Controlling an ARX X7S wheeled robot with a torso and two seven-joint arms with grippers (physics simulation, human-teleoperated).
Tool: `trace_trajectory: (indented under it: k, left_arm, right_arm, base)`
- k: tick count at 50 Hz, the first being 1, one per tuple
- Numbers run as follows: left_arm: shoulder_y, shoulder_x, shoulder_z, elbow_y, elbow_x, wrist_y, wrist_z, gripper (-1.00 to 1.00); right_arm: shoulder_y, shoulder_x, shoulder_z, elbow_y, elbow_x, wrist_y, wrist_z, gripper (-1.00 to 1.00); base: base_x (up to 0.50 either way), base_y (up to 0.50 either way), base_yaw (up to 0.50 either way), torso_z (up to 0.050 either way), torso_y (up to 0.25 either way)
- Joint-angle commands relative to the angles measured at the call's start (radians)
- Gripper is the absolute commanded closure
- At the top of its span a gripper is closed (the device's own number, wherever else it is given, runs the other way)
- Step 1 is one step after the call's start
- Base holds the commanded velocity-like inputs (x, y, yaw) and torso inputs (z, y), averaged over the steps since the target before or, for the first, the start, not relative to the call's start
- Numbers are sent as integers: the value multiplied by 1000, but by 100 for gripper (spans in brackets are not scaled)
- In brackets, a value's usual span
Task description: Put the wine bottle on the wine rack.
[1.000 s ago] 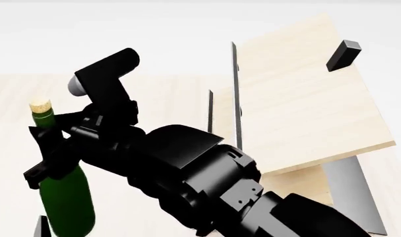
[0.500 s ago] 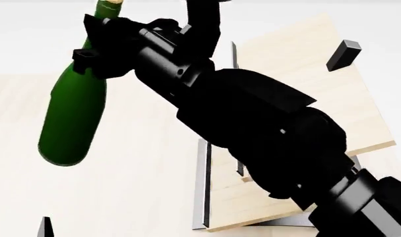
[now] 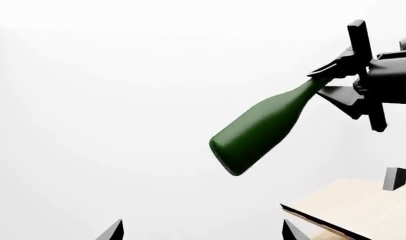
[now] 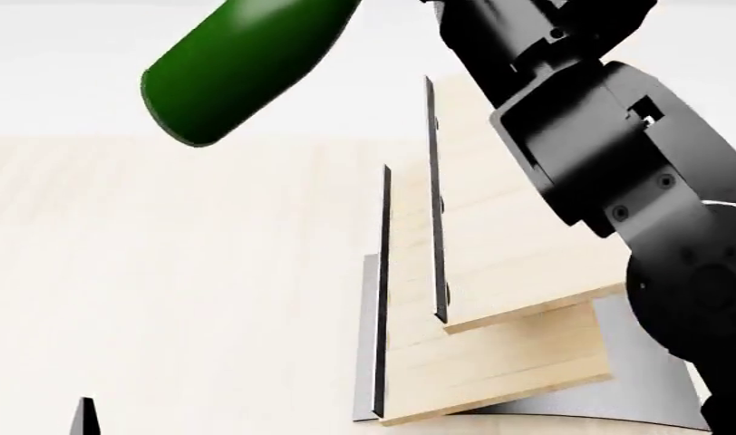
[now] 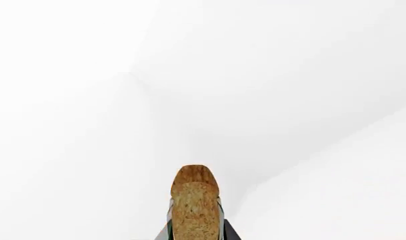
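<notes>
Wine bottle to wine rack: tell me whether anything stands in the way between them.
Nothing visible does. The right gripper holds the wine bottle by its neck, tilted, in open air. The wine rack and its slanted wood panels lie lower, with only empty space between them and the bottle.

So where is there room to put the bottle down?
The bare pale tabletop left of the rack is free. The rack's slanted wood panels also show bare. The right of the rack is crowded by the right arm, whose gripper holds the bottle up in the air.
</notes>
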Motion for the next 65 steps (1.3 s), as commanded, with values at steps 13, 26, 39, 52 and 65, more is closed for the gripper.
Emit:
trace_trajectory:
  k: [13, 26, 39, 52, 65]
  left_arm:
    - [-5, 0, 9, -4, 6, -8, -3, -100]
    - [-6, 0, 13, -14, 7, 0, -4, -100]
    - [-12, -2, 13, -11, 6, -11, -5, -100]
    - [-14, -3, 17, -11, 10, -17, -8, -100]
    - [-17, -2, 25, -17, 13, -14, -8, -100]
  right_arm:
    - [-47, 133, 148, 14, 83, -41, -1, 100]
    - [-52, 176, 174, 128, 183, 53, -84, 100]
    - [-13, 192, 159, 328, 274, 220, -173, 100]
    - [-20, 219, 152, 443, 288, 283, -239, 100]
    - [-72, 280, 173, 402, 310, 294, -239, 100]
  base:
    - [0, 0, 0, 0, 1]
    - [0, 0, 0, 0, 1]
    - [0, 0, 0, 0, 1]
    - [0, 0, 0, 0, 1]
    - [0, 0, 0, 0, 1]
